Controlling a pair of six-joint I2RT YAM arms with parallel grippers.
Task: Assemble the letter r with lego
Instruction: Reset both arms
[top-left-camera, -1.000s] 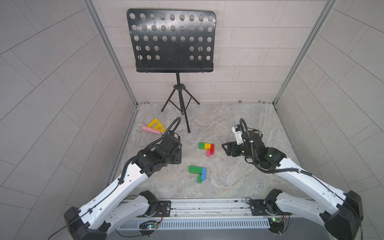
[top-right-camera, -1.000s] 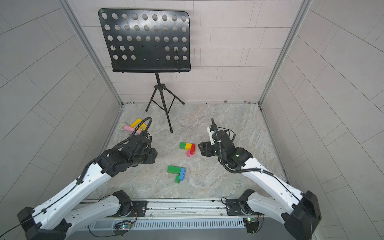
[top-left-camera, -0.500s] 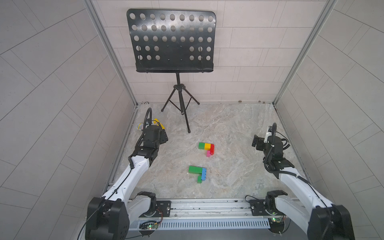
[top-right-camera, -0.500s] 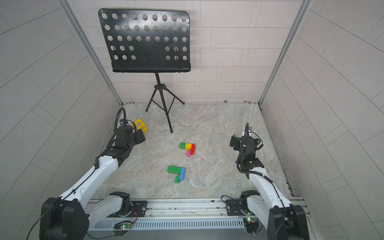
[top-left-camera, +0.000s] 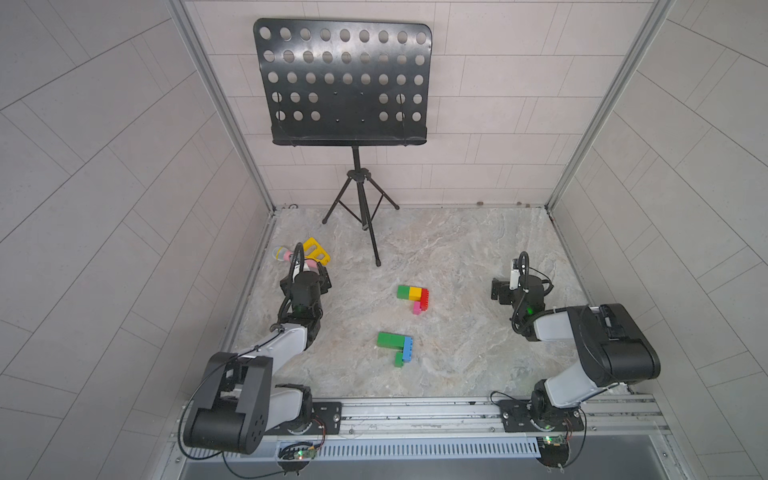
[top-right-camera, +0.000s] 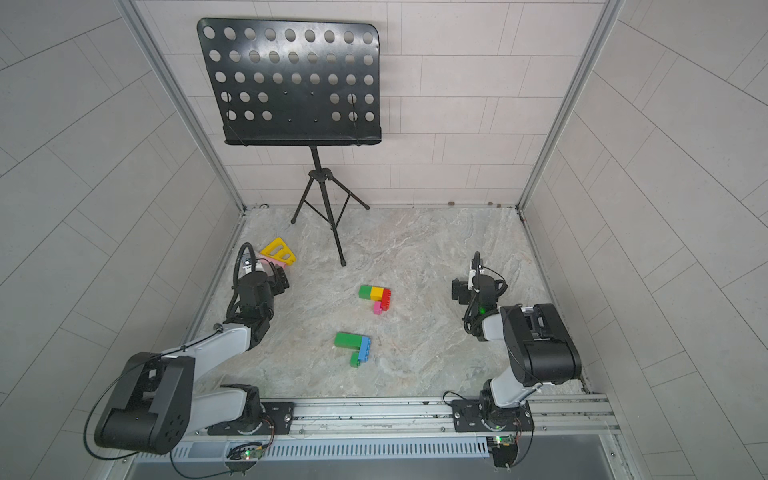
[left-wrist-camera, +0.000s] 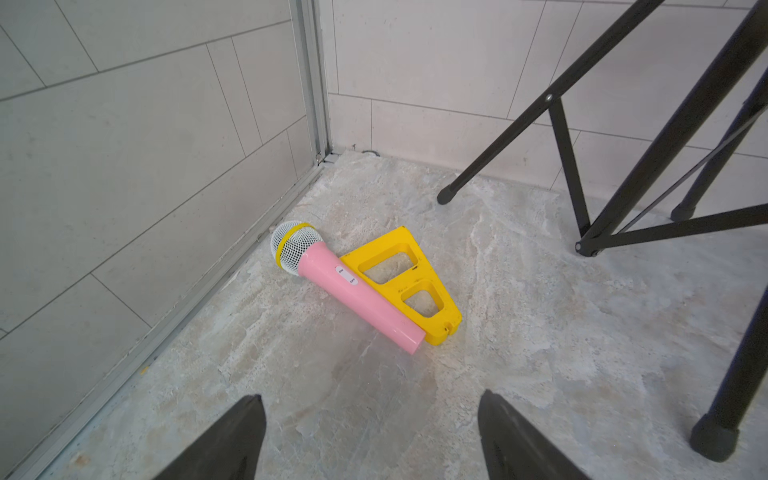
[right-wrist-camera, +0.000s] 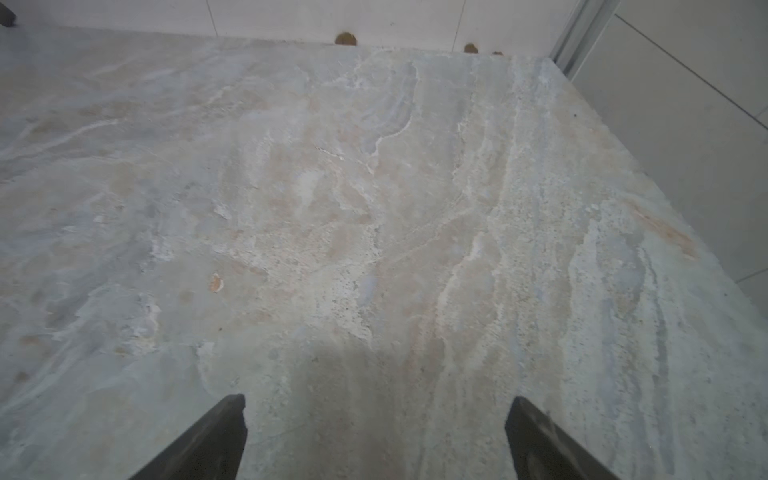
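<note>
Looking down into a booth of pale tiled walls (top-left-camera: 104, 166) closing on three sides around a marbled grey-beige table (top-left-camera: 457, 249). Seeing a black perforated music stand (top-left-camera: 340, 83) standing on its tripod at the back of the table.

Finding the left arm (top-left-camera: 286, 345) bent sharply at the elbow along the left side of the table, with its forearm reaching toward the back corner. Finding the right arm (top-left-camera: 557, 328) bent likewise along the right side, wrist pointing toward the back.

Watching the left claw (left-wrist-camera: 370, 397) hanging over bare table with its fingers wide apart and nothing between them. Noting the right claw (right-wrist-camera: 376, 399) spread just as wide, also gripping nothing.

Spotting, ahead of the left claw, a pink toy microphone (left-wrist-camera: 345, 286) lying against a yellow triangular toy (left-wrist-camera: 399, 274).

Locating the lego (top-left-camera: 413, 296) mid-table between the arms, well apart from both claws, in two clusters:
- Farther back, a green brick (top-left-camera: 402, 292), a yellow brick (top-left-camera: 414, 293) and a red brick (top-left-camera: 424, 300) are touching in a row, with a pink brick (top-left-camera: 417, 309) tucked beside the red one's near end.
- Closer in, a wide green block (top-left-camera: 390, 340) is touching a blue brick (top-left-camera: 408, 349), with a small green brick (top-left-camera: 399, 360) beside the blue one's near end.
</note>
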